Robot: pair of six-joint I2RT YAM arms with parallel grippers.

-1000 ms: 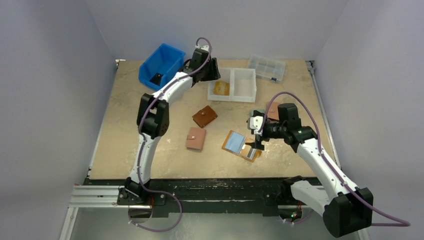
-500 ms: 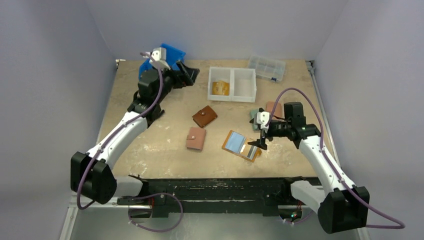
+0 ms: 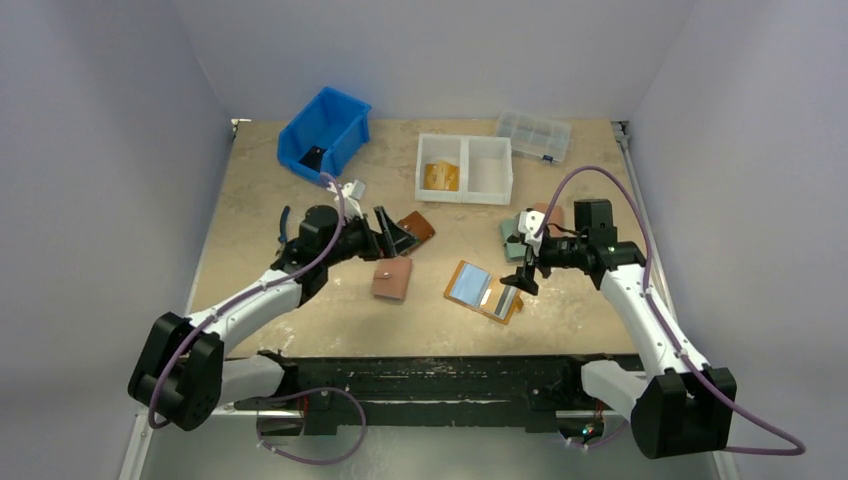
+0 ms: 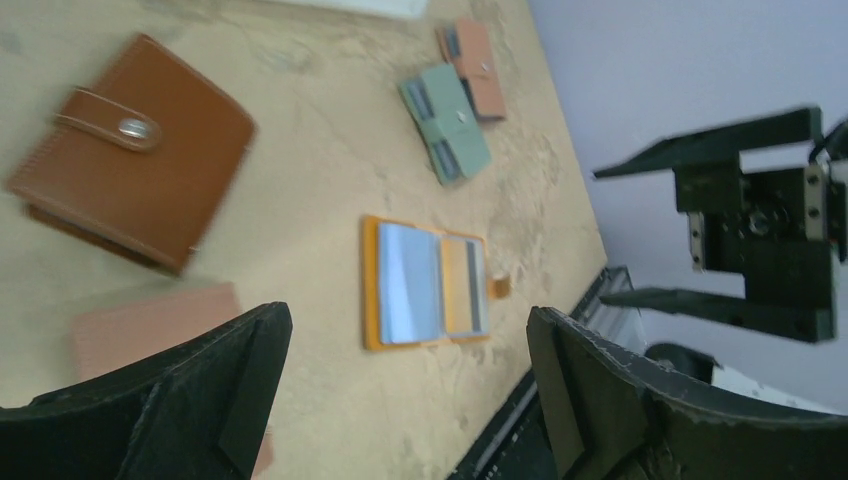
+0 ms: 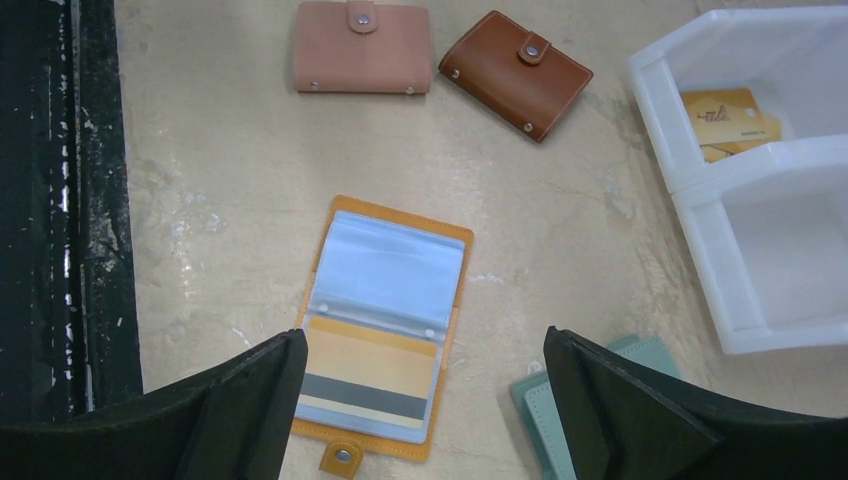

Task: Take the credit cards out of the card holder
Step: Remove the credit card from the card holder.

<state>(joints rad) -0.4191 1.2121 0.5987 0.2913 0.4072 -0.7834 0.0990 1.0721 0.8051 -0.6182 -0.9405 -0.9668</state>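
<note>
The mustard-orange card holder lies open on the table, clear bluish sleeves up. It also shows in the left wrist view and the right wrist view. An orange-yellow credit card with a dark stripe sits in the sleeve by the snap tab. Another orange card lies in the white tray. My right gripper is open and empty, just above the holder's right end. My left gripper is open and empty over the brown wallet, left of the holder.
A dark brown wallet and a pink wallet lie left of the holder. A green wallet and a salmon one lie by the right arm. A blue bin, a white two-part tray and a clear box stand at the back.
My left arm has swung from the back by the tray and blue bin down to the middle, over the brown wallet. My right gripper has stayed almost in place over the holder.
</note>
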